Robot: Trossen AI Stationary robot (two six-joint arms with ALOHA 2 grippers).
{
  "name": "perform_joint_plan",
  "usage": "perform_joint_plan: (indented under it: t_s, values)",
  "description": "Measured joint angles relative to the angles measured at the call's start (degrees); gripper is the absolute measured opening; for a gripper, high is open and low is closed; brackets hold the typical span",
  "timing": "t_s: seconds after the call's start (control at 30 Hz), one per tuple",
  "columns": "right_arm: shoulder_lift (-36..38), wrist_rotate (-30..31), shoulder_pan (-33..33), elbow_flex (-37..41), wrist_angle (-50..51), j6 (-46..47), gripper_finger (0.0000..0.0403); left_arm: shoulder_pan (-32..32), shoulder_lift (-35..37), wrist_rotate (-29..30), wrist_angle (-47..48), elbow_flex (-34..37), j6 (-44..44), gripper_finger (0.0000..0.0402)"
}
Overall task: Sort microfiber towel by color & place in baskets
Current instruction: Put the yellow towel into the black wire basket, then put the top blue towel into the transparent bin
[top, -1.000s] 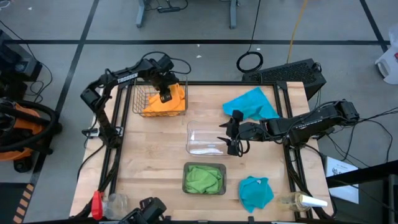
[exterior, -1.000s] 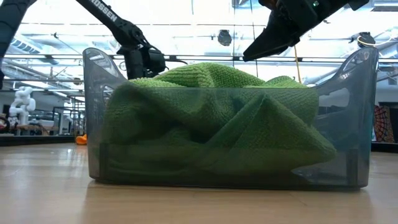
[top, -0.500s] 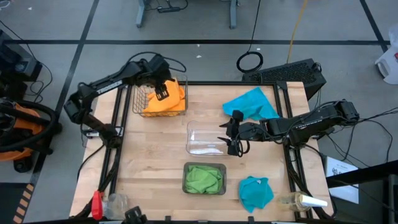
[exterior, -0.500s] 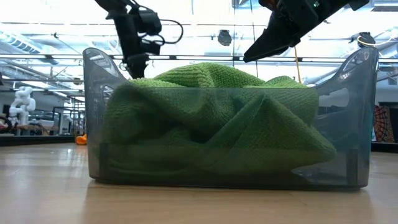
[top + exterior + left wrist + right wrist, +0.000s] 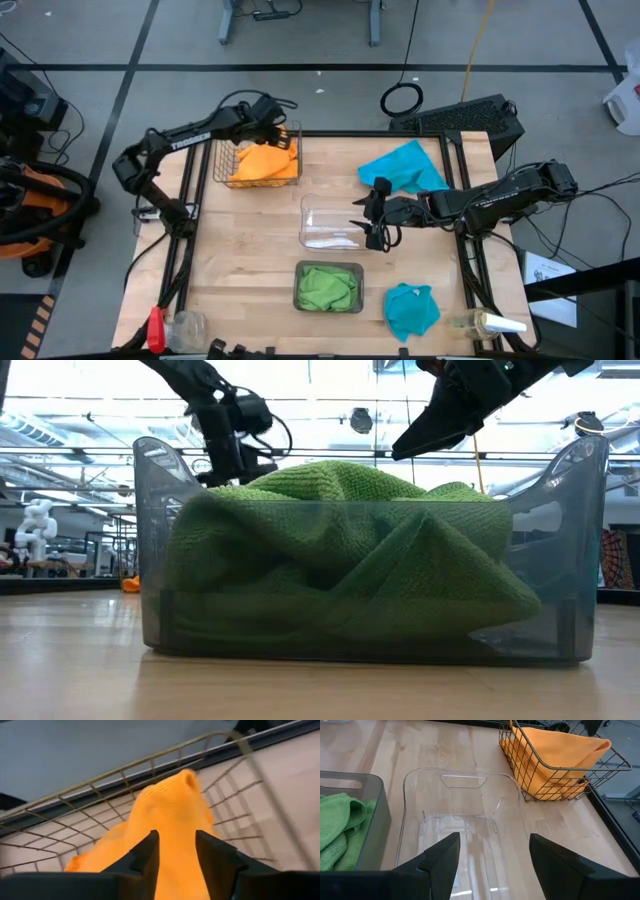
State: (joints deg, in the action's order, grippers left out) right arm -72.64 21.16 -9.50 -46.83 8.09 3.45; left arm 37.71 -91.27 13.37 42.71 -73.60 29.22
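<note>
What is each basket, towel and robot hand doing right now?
Wire-mesh basket: holds orange towels.
Clear plastic tray: empty.
Grey tray: holds green towels.
Larger teal-blue towel: loose on the table, far side.
Smaller teal-blue towel: loose on the table, near side.
Left gripper: open, above the wire-mesh basket.
Right gripper: open, empty, over the clear plastic tray's edge.

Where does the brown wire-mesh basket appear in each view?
High view: wire basket at the table's far left corner, orange towels inside.
Low view: mostly hidden behind the grey tray.
Left wrist view: basket fills the picture, around the orange cloth.
Right wrist view: basket beyond the clear tray.
Shared landmark: the orange towels.
</note>
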Motion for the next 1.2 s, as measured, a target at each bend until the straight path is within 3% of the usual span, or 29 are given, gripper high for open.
perform_joint_plan:
  t_s: [0.4,0.63,0.8,1.2]
  values:
    - [0.0,0.0,0.0,0.0,0.2,-0.6,0.0231,0.0,-14.4,0.8,-0.6,0.0,-0.9,0.0008]
    - [0.0,0.0,0.0,0.0,0.3,-0.6,0.0231,-0.4,-19.8,0.4,-0.8,0.0,-2.6,0.0011]
    - [0.0,0.0,0.0,0.0,0.3,-0.6,0.0231,-0.5,-17.5,-0.4,1.0,0.0,-2.9,0.0004]
    - [-0.8,0.0,0.0,0.0,0.1,-0.7,0.0231,-1.2,-1.5,1.9,2.0,0.0,-3.1,0.0008]
